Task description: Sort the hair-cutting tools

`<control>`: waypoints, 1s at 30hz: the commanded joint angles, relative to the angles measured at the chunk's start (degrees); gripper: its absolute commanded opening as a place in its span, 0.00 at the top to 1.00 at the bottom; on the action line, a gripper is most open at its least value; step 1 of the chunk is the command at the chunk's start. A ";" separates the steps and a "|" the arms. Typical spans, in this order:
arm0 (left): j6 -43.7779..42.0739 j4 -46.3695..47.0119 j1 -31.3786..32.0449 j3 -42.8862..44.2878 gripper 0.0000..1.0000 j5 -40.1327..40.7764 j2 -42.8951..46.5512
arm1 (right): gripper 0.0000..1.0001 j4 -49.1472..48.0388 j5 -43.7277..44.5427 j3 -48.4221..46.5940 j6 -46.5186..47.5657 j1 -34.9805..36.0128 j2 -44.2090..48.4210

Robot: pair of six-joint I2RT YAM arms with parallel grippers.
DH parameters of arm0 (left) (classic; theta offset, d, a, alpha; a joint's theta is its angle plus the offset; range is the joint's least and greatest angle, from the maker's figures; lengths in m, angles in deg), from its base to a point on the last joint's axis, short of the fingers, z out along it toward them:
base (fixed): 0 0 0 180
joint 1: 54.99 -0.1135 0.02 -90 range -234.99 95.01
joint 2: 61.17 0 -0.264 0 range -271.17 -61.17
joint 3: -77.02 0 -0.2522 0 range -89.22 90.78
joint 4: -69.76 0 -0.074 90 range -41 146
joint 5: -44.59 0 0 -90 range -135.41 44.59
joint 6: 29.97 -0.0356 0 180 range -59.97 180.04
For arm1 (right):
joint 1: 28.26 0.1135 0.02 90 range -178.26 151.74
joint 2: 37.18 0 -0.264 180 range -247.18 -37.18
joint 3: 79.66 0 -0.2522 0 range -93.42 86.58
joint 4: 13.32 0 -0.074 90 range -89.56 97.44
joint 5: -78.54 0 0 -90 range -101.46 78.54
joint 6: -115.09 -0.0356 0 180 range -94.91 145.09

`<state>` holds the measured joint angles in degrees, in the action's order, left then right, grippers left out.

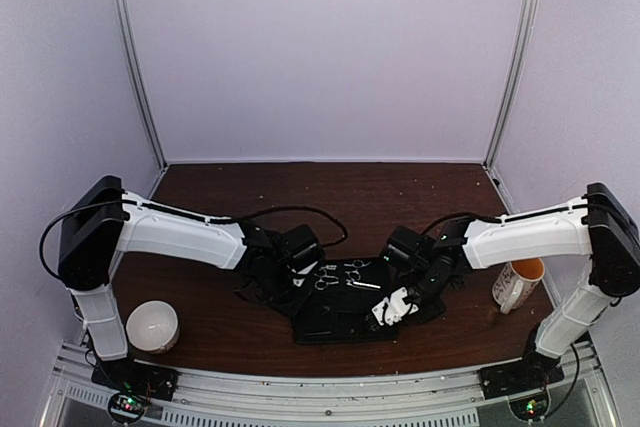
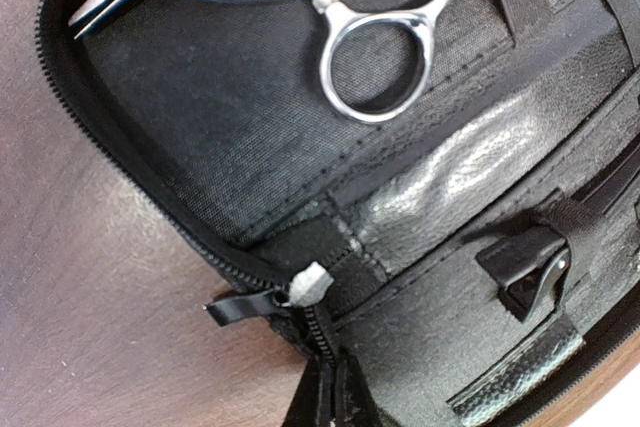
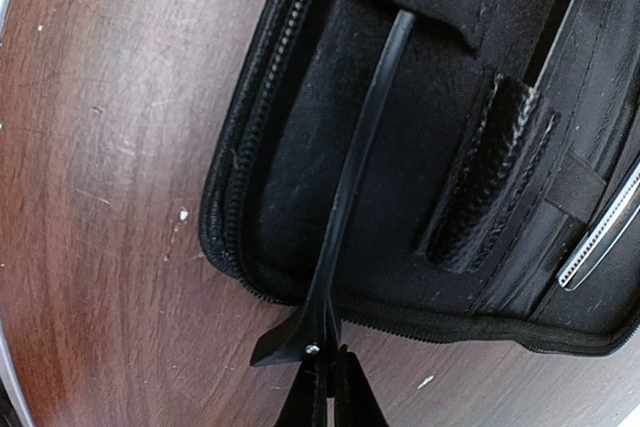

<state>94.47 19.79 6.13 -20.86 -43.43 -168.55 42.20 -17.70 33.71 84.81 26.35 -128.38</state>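
Observation:
An open black fabric case (image 1: 340, 322) lies at the table's near middle. Two silver scissors (image 1: 340, 273) lie at its far edge. In the left wrist view one pair (image 2: 340, 7) rests on the case lining, and a short black clip (image 2: 530, 275) sits under a strap. My left gripper (image 2: 328, 387) is shut on the case's zipper edge (image 2: 318, 332), beside the grey zip pull. My right gripper (image 3: 328, 397) is shut on the hinge end of a thin black clip stick (image 3: 365, 167). The stick reaches over the case (image 3: 300, 197) into a pocket.
A white mug (image 1: 520, 284) stands at the right by the right arm. A white bowl (image 1: 152, 327) sits upright at the near left. A toothed silver blade (image 3: 600, 237) lies under a strap in the case. Bare brown table (image 1: 330, 187) lies beyond the case.

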 commanded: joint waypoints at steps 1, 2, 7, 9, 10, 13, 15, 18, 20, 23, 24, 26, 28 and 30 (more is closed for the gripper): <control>-1.07 -0.67 -0.65 -1.47 1.00 2.37 -2.49 | 1.00 -1.20 -0.20 0.14 2.83 0.60 -1.06; -1.06 -0.89 -0.63 -1.41 1.00 2.53 -2.49 | 1.00 -1.38 -0.06 0.01 3.04 0.70 -1.07; -1.01 -1.09 -0.63 -1.56 1.00 2.69 -2.58 | 1.00 -1.93 0.00 -0.83 3.69 1.75 -1.58; -0.90 -1.06 -0.65 -1.47 1.00 2.71 -2.66 | 1.00 -1.65 -0.29 -1.55 3.51 2.24 -2.13; -0.93 -1.08 -0.65 -1.35 1.00 2.69 -2.74 | 1.00 -1.56 -0.45 -2.10 3.35 2.52 -2.63; -0.87 -1.05 -0.65 -1.21 1.00 2.31 -2.91 | 1.00 -1.31 -0.83 -3.12 2.53 3.54 -4.13; -0.94 -1.10 -0.65 -1.21 1.00 2.16 -2.91 | 1.00 -1.24 -1.26 -3.64 1.72 4.10 -4.78; -0.68 -1.00 -0.65 -1.37 1.00 1.98 -2.77 | 1.00 -1.05 -2.73 -4.28 0.72 4.49 -5.68; -0.56 -0.86 -0.65 -1.45 1.00 1.80 -2.67 | 1.00 -0.69 -3.43 -4.92 -0.06 4.76 -6.71; -0.39 -0.40 -0.65 -1.56 1.00 1.28 -2.66 | 1.00 -1.13 -3.69 -5.16 -0.75 5.39 -7.79; -0.41 -0.16 -0.65 -1.60 1.00 1.03 -2.67 | 1.00 -1.53 -3.69 -5.00 -0.88 5.65 -7.91; -0.22 0.16 -0.65 -1.68 1.00 0.68 -2.67 | 1.00 -2.25 -3.69 -5.08 -1.28 6.08 -8.34; -0.11 0.30 -0.65 -1.69 1.00 0.35 -2.66 | 1.00 -2.53 -3.74 -5.55 -1.86 6.46 -9.04; -0.13 0.35 -0.65 -1.82 1.00 0.18 -2.67 | 1.00 -2.86 -3.94 -6.02 -2.39 6.77 -9.68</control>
<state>94.45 19.82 6.13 -20.86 -43.65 -168.55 39.14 -18.73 27.79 83.76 31.27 -134.79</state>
